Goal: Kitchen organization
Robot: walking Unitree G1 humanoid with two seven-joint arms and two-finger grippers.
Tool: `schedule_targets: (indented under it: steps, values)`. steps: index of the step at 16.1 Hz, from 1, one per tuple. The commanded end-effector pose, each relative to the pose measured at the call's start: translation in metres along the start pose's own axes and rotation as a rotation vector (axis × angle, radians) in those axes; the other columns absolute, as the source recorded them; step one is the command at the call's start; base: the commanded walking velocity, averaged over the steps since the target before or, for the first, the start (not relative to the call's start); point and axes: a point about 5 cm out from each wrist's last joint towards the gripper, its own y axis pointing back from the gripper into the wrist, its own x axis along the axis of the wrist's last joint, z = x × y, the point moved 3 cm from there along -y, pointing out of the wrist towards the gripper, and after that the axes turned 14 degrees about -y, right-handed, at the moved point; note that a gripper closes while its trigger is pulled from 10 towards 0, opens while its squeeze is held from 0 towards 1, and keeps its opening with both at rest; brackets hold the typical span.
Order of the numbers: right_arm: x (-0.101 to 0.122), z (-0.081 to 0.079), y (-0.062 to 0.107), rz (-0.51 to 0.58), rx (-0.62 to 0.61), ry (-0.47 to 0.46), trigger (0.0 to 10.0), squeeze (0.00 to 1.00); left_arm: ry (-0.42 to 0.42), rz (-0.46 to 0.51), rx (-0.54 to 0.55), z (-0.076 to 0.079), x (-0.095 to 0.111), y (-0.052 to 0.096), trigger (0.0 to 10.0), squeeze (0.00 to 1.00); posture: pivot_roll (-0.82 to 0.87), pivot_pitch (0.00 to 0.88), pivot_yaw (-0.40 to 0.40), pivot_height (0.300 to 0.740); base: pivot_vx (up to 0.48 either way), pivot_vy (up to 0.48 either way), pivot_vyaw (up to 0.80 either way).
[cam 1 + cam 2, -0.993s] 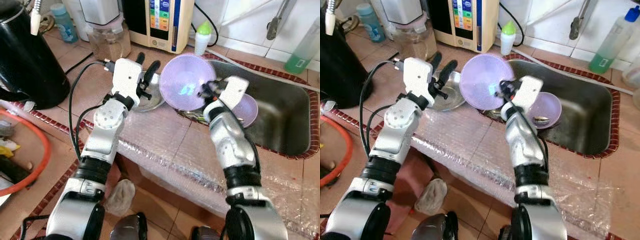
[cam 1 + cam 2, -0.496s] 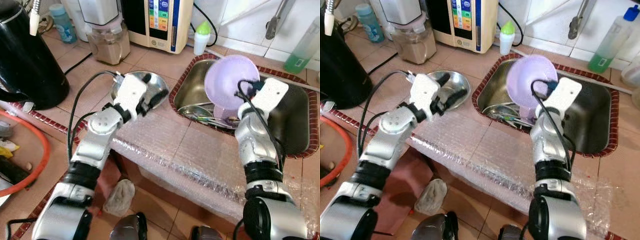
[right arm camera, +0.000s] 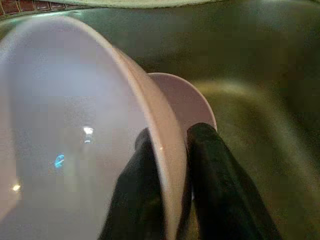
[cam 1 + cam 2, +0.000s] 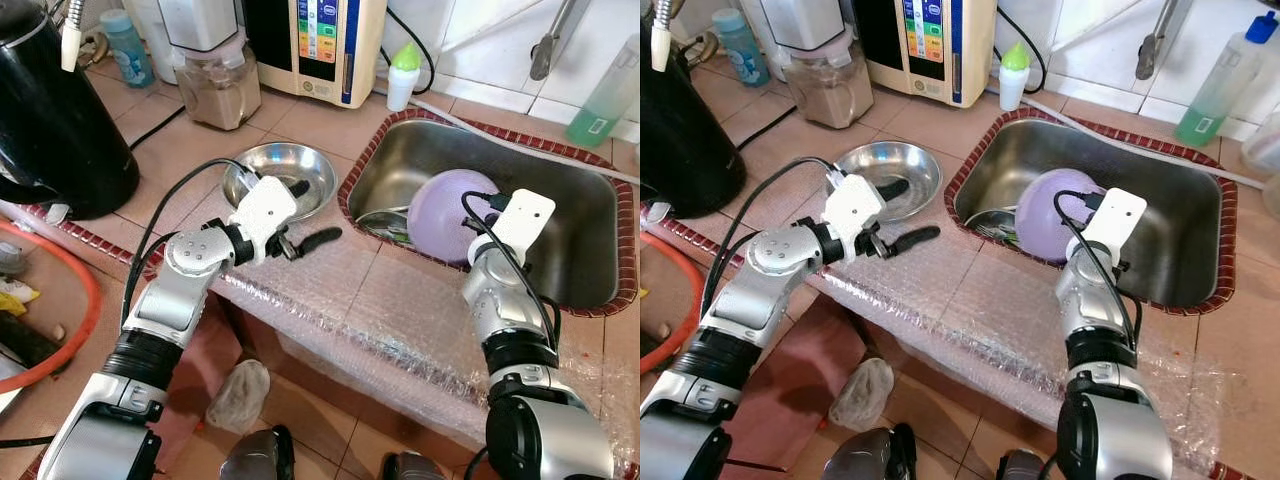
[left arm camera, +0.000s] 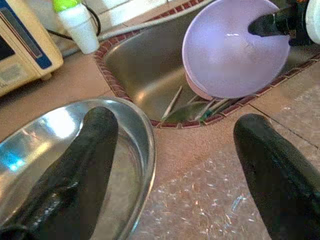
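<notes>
A large purple bowl [image 4: 445, 215] stands tilted on edge inside the steel sink [image 4: 585, 250]. My right gripper [image 3: 172, 165] is shut on its rim, one finger inside and one outside. A smaller purple bowl [image 3: 185, 100] lies just behind it in the sink. A shiny steel bowl [image 4: 275, 172] sits flat on the tiled counter left of the sink. My left gripper [image 4: 310, 213] is open at that bowl's near right side. One finger [image 5: 85, 165] hangs over the bowl and the other [image 5: 277, 170] over the bubble wrap, holding nothing.
Utensils [image 4: 385, 225] lie in the sink's left corner. Bubble wrap [image 4: 370, 310] covers the counter's front edge. At the back stand a black kettle [image 4: 50, 110], a blender jar [image 4: 215, 75], a water machine [image 4: 320, 40], a small green-capped bottle [image 4: 403, 75] and a green bottle [image 4: 605, 95].
My right gripper carried the large purple bowl from above the counter to the right and down into the sink. The left gripper drew back toward the counter's front; the steel bowl now lies flat.
</notes>
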Motion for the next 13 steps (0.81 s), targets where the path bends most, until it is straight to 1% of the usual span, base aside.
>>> schedule_targets:
  steps: [1, 6, 8, 9, 10, 11, 12, 13]
  values:
    - [-0.012, 0.0, 0.002, -0.048, -0.002, -0.02, 10.0, 1.0, -0.023, -0.009, -0.027, 0.002, 0.001, 0.002, 10.0, 1.0, 0.0, 0.078, 0.061, 0.74, 0.0, 0.0, 0.0]
    - [-0.006, -0.006, 0.002, -0.021, 0.039, -0.04, 10.0, 1.0, -0.016, -0.029, -0.084, 0.006, -0.003, 0.004, 10.0, 1.0, 0.0, 0.075, 0.066, 0.74, 0.0, 0.0, 0.0]
    - [-0.001, -0.014, 0.004, 0.019, 0.102, 0.008, 10.0, 1.0, -0.021, -0.036, -0.087, 0.005, -0.004, 0.005, 10.0, 1.0, -0.01, 0.07, 0.068, 0.74, 0.0, 0.0, 0.0]
    - [0.01, -0.015, 0.004, 0.092, 0.097, 0.041, 10.0, 1.0, -0.013, -0.036, -0.044, -0.002, -0.004, 0.005, 10.0, 1.0, -0.01, 0.069, 0.067, 0.74, 0.0, 0.0, 0.0]
    - [0.009, -0.015, 0.003, 0.068, 0.112, -0.044, 10.0, 1.0, -0.006, -0.034, -0.028, -0.004, -0.004, 0.005, 10.0, 1.0, -0.01, 0.069, 0.067, 0.74, 0.0, 0.0, 0.0]
    - [0.009, -0.016, 0.002, 0.057, 0.125, -0.059, 10.0, 1.0, -0.009, -0.034, -0.009, -0.007, -0.004, 0.006, 10.0, 1.0, -0.01, 0.069, 0.065, 0.74, 0.0, 0.0, 0.0]
    - [0.018, -0.024, 0.003, 0.102, 0.18, -0.043, 10.0, 1.0, -0.003, -0.038, 0.023, -0.012, -0.005, 0.007, 10.0, 1.0, -0.01, 0.069, 0.065, 0.74, 0.0, 0.0, 0.0]
    - [0.023, -0.028, 0.004, 0.119, 0.199, -0.054, 10.0, 1.0, -0.004, -0.033, 0.037, -0.014, -0.004, 0.007, 10.0, 1.0, -0.01, 0.069, 0.065, 0.74, 0.0, 0.0, 0.0]
